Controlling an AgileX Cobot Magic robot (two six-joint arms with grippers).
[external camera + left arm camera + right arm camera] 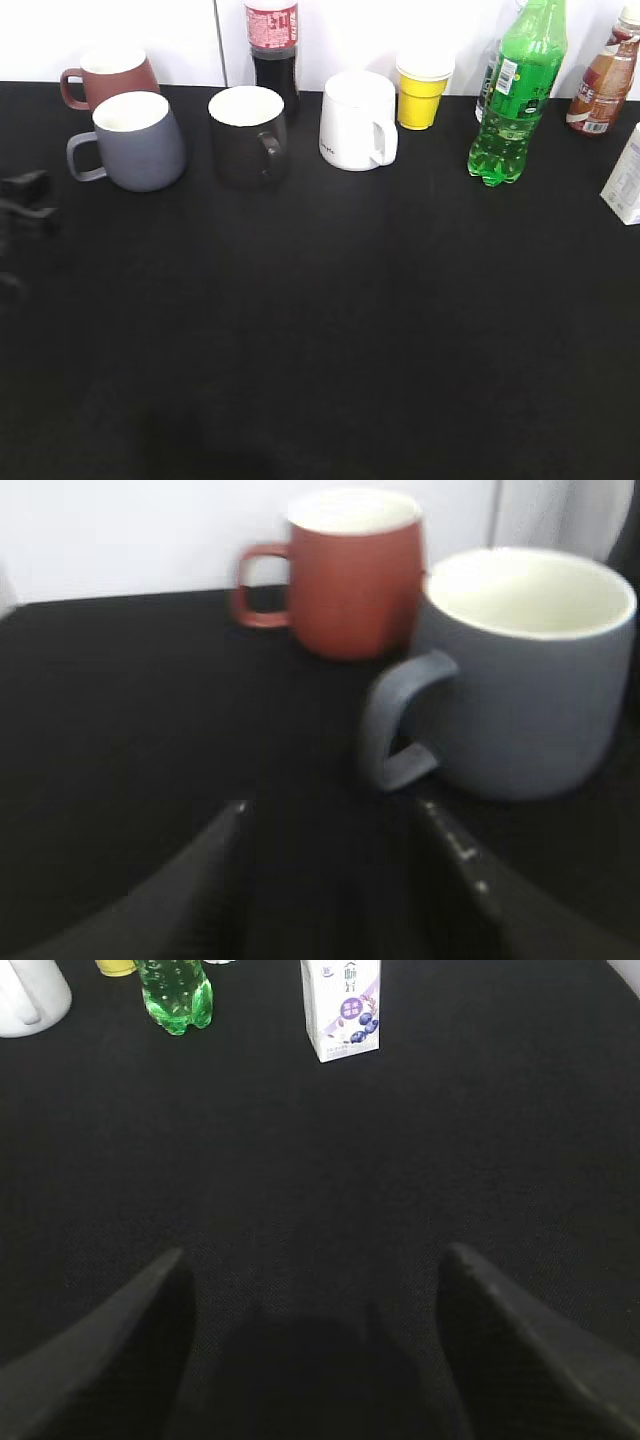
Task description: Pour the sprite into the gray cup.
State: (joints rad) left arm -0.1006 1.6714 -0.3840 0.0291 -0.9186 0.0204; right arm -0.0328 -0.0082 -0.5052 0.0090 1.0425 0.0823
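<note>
The black table [330, 330] held the sprite [518, 95] at two o'clock, untouched; the gray cup [135, 140] was empty; both pincers were apart

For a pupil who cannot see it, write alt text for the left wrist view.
A squat blue-gray ceramic mug with a white inside stands on a black table, its loop handle turned toward the open left end effector, which holds nothing. A reddish-brown mug stands just behind it, before a white wall.
</note>
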